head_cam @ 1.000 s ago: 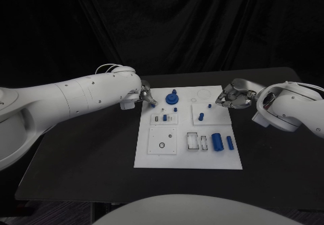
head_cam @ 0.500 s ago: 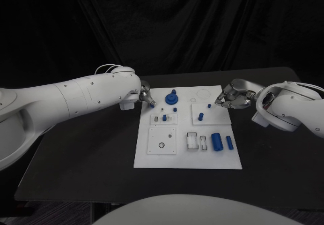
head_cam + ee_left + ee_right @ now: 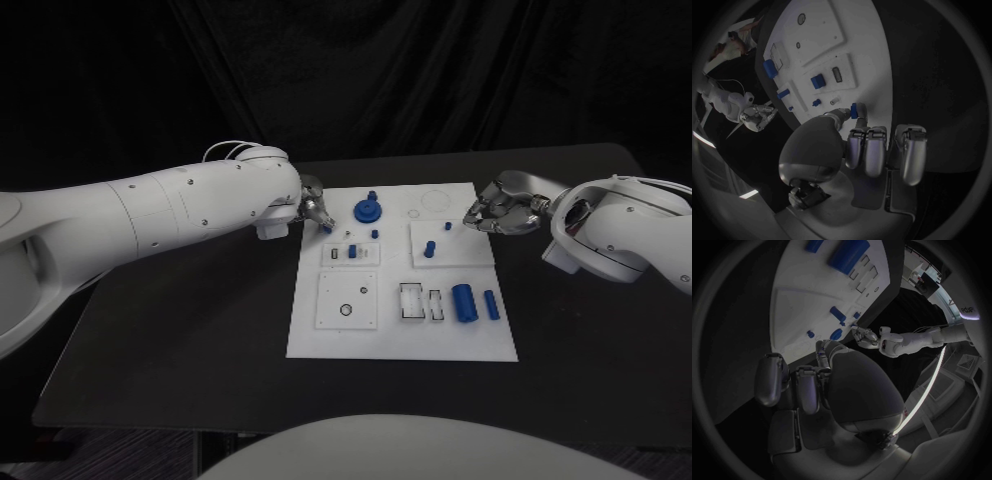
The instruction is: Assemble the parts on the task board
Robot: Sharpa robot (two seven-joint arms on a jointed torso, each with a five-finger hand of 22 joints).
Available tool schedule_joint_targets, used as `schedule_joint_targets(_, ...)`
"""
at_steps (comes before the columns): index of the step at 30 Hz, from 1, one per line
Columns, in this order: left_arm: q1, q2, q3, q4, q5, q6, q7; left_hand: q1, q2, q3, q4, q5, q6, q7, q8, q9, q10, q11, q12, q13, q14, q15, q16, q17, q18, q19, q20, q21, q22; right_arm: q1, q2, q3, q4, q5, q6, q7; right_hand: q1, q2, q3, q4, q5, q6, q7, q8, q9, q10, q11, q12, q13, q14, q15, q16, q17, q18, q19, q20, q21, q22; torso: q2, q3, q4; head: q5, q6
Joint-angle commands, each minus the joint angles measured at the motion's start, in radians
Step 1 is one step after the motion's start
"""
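Note:
The white task board lies mid-table. On it are a blue round gear-like part, a large blue cylinder and a thinner one. My left hand hovers at the board's far left corner. Its thumb and a finger pinch a small blue part, just over the board's edge. My right hand hangs at the board's far right edge with its fingers curled in. Nothing appears to sit between its thumb and a finger.
Small blue pegs and a blue block stand in the board's white sub-plates. Empty slots lie beside the cylinders, and a round hole lies in the near left plate. Black table surrounds the board.
My right hand has edged slightly outward from the board's right edge. The left hand keeps its pinch on the blue part in nearly the same spot.

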Motion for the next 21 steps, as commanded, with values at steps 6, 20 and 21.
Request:
schedule_joint_targets(6, 0.000, -0.073, 0.001, 0.145, -0.005, -0.092, -0.068, -0.022, -0.023, 0.035, -0.002, 0.001, 0.020, -0.009, 0.011, 0.009, 0.104, -0.016, 0.004, 0.263, 0.104, -0.015, 0.007, 0.263, -0.014, 0.103, -0.013, 0.003, 0.263, -0.002, -0.009, 0.001, 0.004, -0.001, 0.015, -0.029, 0.004, 0.006, 0.007, -0.001, 0.005, -0.004, 0.005, -0.003, 0.001, 0.059, 0.007, -0.007, 0.228, 0.076, 0.007, -0.007, 0.197, 0.020, -0.007, -0.001, -0.006, 0.173, 0.000, -0.0004, 0.0004, 0.002, 0.000)
schedule_joint_targets(20, 0.003, -0.158, 0.000, 0.302, -0.005, -0.182, -0.098, -0.037, -0.032, 0.063, -0.007, 0.003, 0.030, -0.012, 0.010, 0.011, 0.104, -0.020, 0.004, 0.263, 0.104, -0.020, 0.007, 0.263, -0.014, 0.103, -0.019, 0.003, 0.263, -0.006, -0.018, 0.000, 0.007, -0.001, 0.015, -0.028, 0.004, 0.006, 0.007, -0.001, 0.005, -0.003, 0.005, -0.003, 0.001, 0.058, 0.007, -0.007, 0.227, 0.076, 0.007, -0.008, 0.197, 0.020, -0.007, -0.001, -0.006, 0.174, 0.000, -0.0002, 0.0031, 0.014, 0.000)
schedule_joint_targets(21, 0.003, -0.161, 0.000, 0.308, -0.005, -0.185, -0.098, -0.037, -0.032, 0.063, -0.007, 0.003, 0.030, -0.012, 0.010, 0.011, 0.104, -0.020, 0.004, 0.263, 0.104, -0.020, 0.007, 0.263, -0.014, 0.103, -0.019, 0.003, 0.263, -0.007, -0.019, 0.000, 0.007, -0.001, 0.015, -0.028, 0.004, 0.006, 0.007, -0.001, 0.005, -0.003, 0.005, -0.003, 0.002, 0.059, 0.007, -0.007, 0.227, 0.076, 0.008, -0.008, 0.197, 0.020, -0.007, -0.001, -0.006, 0.173, 0.000, -0.0004, 0.0027, 0.015, 0.000)
